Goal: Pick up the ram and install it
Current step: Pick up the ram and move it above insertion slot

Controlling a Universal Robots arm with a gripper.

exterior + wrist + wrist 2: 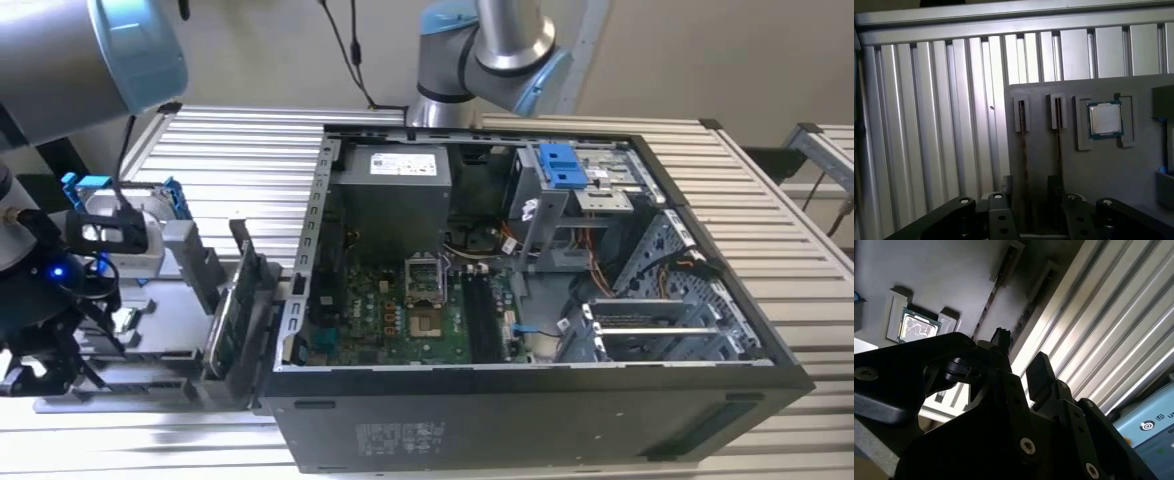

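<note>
Two ram sticks stand edge-on in slots of the grey tray [1134, 185], showing as thin dark lines, one [1023, 150] beside the other [1058, 145]. In the second wrist view the same sticks [996, 287] run along the tray's slots. My gripper [1030, 189] hangs open just over the tray. Its two dark fingers [1006, 184] stand apart, and the first stick's near end runs between them without being touched. In the second wrist view the gripper [1020, 349] also shows a gap between its fingertips. In the exterior view the gripper [40, 375] is at the far left, over the tray [147, 335].
A square silver processor chip [1105, 120] lies in the tray beside the sticks. A green expansion card [222, 320] stands upright between the tray and the open computer case [534, 400]. The motherboard's long memory slots [481, 310] lie inside the case. Ribbed metal tabletop [929, 125] surrounds everything.
</note>
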